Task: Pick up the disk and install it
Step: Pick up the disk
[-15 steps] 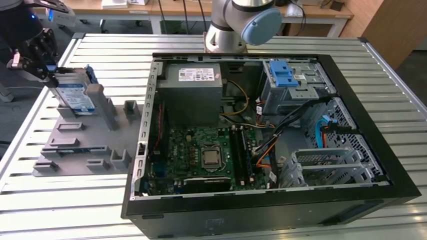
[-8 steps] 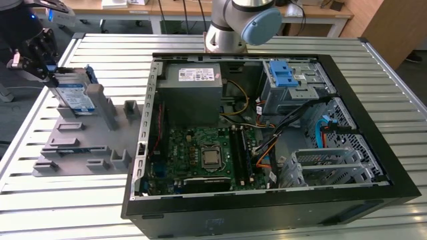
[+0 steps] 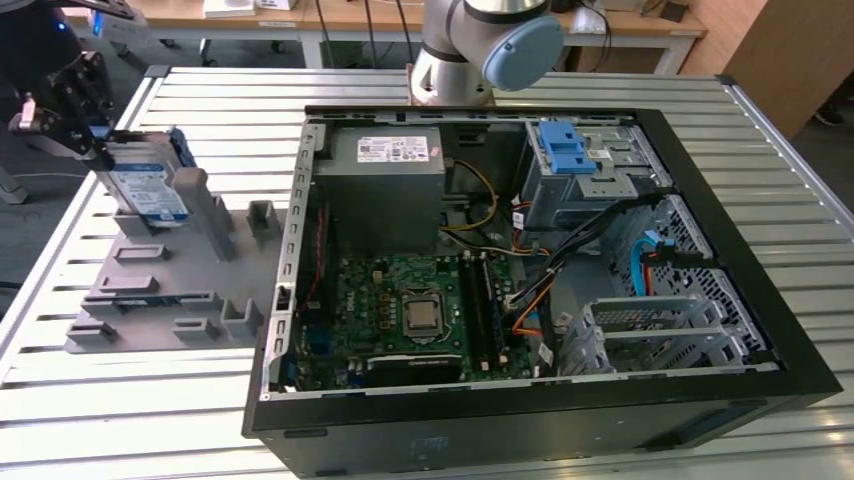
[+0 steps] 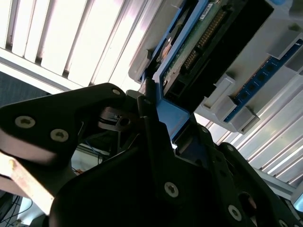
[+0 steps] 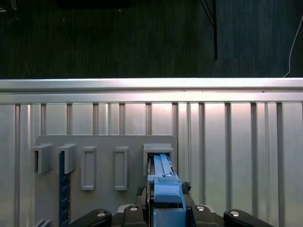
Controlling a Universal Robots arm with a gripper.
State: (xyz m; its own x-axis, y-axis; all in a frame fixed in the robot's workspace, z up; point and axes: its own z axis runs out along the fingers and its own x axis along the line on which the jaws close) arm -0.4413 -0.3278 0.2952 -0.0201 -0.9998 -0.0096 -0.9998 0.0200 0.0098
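The disk (image 3: pixel 144 188) stands on edge in a slot of the grey holder rack (image 3: pixel 160 290) at the exterior view's left, its white-and-blue label facing the camera. My gripper (image 3: pixel 104 148) reaches in at its upper end and is shut on the disk's blue frame. In the second wrist view the black fingers (image 4: pixel 147 111) press against the blue frame (image 4: pixel 171 118), with the disk's circuit side (image 4: pixel 199 45) beyond. The first wrist view has the blue frame (image 5: pixel 166 191) clamped in the gripper (image 5: pixel 165 205), still inside the rack's slot (image 5: pixel 158 153).
An open black computer case (image 3: pixel 534 400) lies on the slatted metal table (image 3: pixel 160 400). Inside are a grey power-supply box (image 3: pixel 387 190), a motherboard (image 3: pixel 400 315), loose cables (image 3: pixel 561 260) and a drive cage with a blue latch (image 3: pixel 574 150). The arm's base (image 3: pixel 467 50) stands behind the case.
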